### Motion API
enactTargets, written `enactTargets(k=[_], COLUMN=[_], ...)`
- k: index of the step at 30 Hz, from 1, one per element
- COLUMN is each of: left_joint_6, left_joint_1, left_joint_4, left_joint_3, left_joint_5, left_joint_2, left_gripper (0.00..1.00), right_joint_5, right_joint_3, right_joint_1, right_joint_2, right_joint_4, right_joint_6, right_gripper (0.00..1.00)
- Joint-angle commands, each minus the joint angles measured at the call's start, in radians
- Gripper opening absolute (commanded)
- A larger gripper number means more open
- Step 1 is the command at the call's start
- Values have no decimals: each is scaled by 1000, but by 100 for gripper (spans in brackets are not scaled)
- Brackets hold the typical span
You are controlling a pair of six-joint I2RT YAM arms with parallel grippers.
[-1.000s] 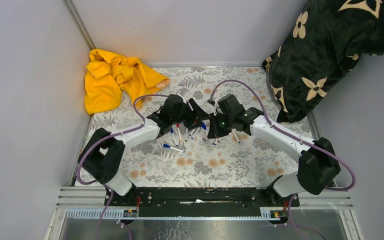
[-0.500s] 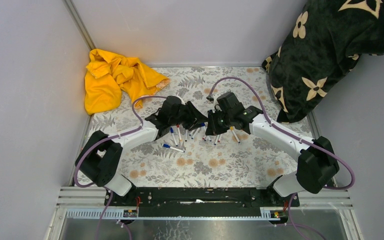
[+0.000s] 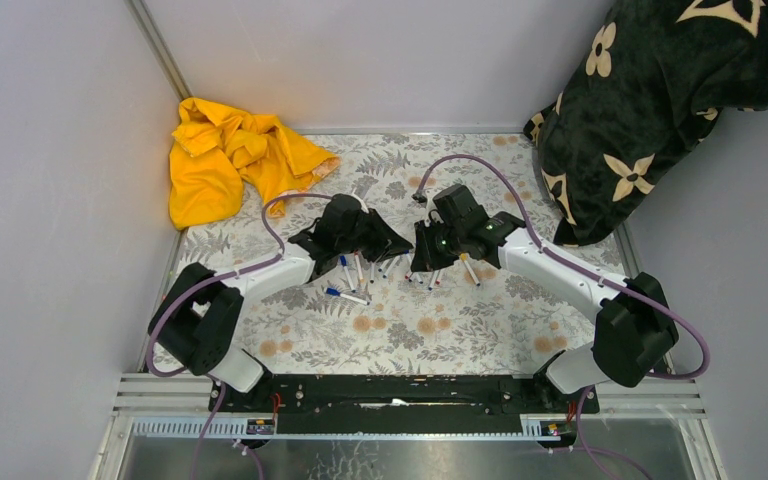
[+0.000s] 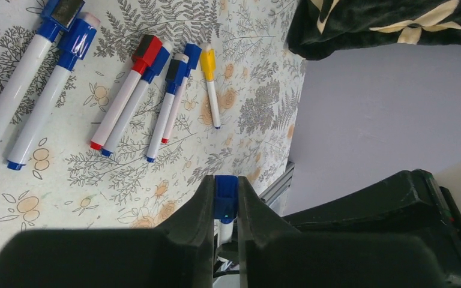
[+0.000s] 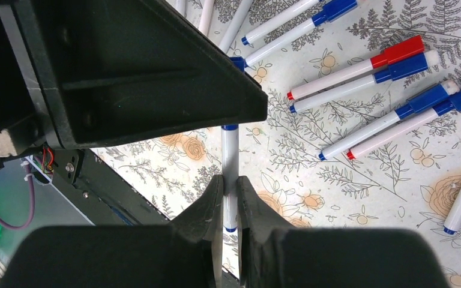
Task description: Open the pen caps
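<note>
pen point(image 5: 230, 150): light, stiff, slick | right gripper point(image 5: 229, 181) jaws clenched on its barrel | left gripper point(image 4: 223, 187) jaws pinching blue cap point(image 4: 225, 197) | likely snug; pull straight

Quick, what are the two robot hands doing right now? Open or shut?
Left hand: shut on a pen's blue cap.
Right hand: shut on that pen's white barrel.
</note>
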Motion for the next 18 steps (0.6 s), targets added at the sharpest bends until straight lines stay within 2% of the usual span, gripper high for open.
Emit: enactTargets(k=[1,5,12,18], left_joint_6=[-12,-39,-58,-69], left_joint_1=[0,0,-1,-2], left_joint_4=[0,12,18,25], left_joint_3=[-19,-29,-9,-5], left_joint_5=[11,15,30,38], left_joint_2=[-56,-63,-59,-55], left_gripper=[0,0,0,0], right_joint_5=[37,29,20,13], right_joint_3=[17,14,30,57], right_joint_1=[6,6,6,7], right_joint_2=[-45,-50,-20,24], right_joint_4=[28,53,82,103], right_joint_6=[-5,10,27,32], right_gripper=[7,20,26,26])
